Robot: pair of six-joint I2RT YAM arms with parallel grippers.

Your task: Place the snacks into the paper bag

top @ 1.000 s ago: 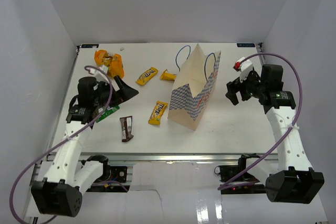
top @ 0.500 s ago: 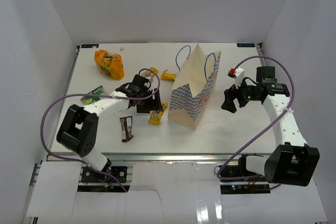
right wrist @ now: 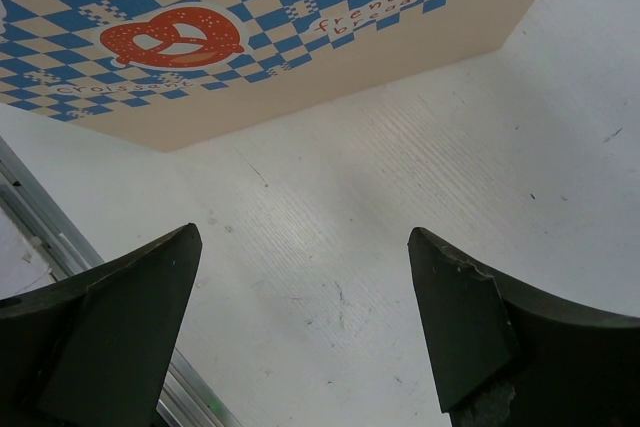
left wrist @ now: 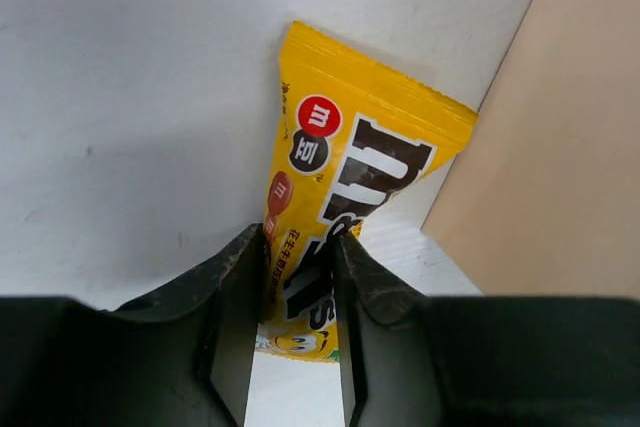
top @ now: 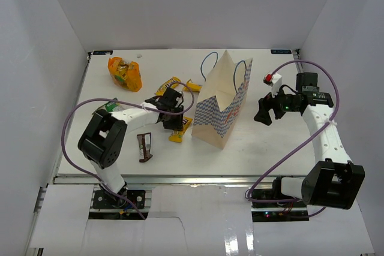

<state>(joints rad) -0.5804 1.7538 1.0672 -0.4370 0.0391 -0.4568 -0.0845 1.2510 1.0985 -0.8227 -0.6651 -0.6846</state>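
1. The left gripper point(top: 173, 118) is lowered to the table point(top: 264, 148). A yellow candy pack point(left wrist: 345, 177) is pinched between its fingers point(left wrist: 232, 307), and both inner faces are pressed against the pack's near end.
2. Most of that pack is seen ahead of the fingertips. Its far corner reaches close to the tan wall of the paper bag point(top: 223, 106), which stands upright just to the right of this gripper.
3. A 2nd yellow pack point(top: 167, 86) and a smaller yellow packet point(top: 192, 86) are found just beyond the left gripper, on its far side from the arm bases and apart from it.
4. A dark brown bar point(top: 144, 147) is seen near the left gripper, on its left and closer to the bases.
5. A small green packet point(top: 109, 107) lies further left, partly covered by the arm.
6. The orange-yellow bag point(top: 125, 73) is set well apart from the left gripper, far off to its left and toward the back wall.
7. The right gripper point(right wrist: 300, 317) is spread wide, and nothing is held between its 2 fingers.
8. The paper bag's blue-and-white checkered side is faced by the right gripper. The bag stands ahead of it and apart, with bare table seen between them.
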